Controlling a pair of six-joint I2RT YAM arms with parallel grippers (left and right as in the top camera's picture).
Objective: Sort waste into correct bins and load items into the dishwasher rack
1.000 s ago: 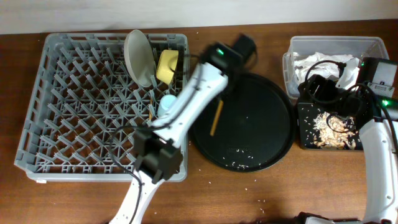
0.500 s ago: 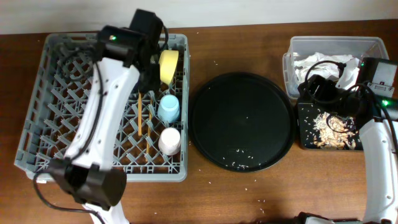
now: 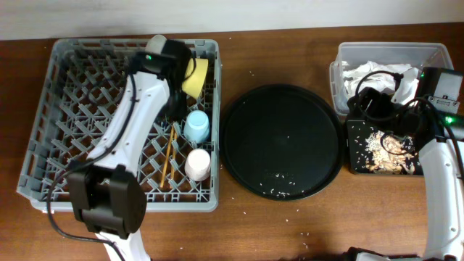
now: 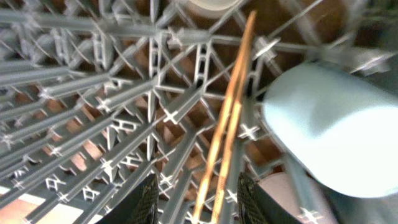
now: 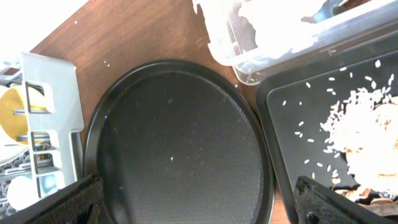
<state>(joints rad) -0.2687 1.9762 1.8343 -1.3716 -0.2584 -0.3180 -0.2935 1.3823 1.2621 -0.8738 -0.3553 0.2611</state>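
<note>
The grey dishwasher rack point(image 3: 80, 116) holds the yellow bowl point(image 3: 194, 76), the light blue cup point(image 3: 197, 127), the pink cup point(image 3: 197, 164) and both chopsticks point(image 3: 167, 154). The plate is mostly hidden behind my left arm. My left gripper point(image 3: 174, 110) hangs over the rack beside the blue cup. In the left wrist view it point(image 4: 199, 208) is open, with the chopsticks point(image 4: 233, 118) lying on the pegs between the spread fingers and the blue cup point(image 4: 329, 137) at the right. My right gripper point(image 3: 370, 105) is open and empty point(image 5: 205, 208). No wrapper shows.
The large round black tray point(image 3: 281, 141) lies mid-table with a few rice grains on it. The clear tub point(image 3: 341, 65) holds white napkins point(image 3: 370, 72). The shallow black tray point(image 3: 357, 161) holds food scraps and rice point(image 3: 388, 152). Loose rice grains dot the table.
My left arm swung from the round tray to the rack with a chopstick. Both chopsticks now lie together, slanted, in the rack. The right arm has not moved.
</note>
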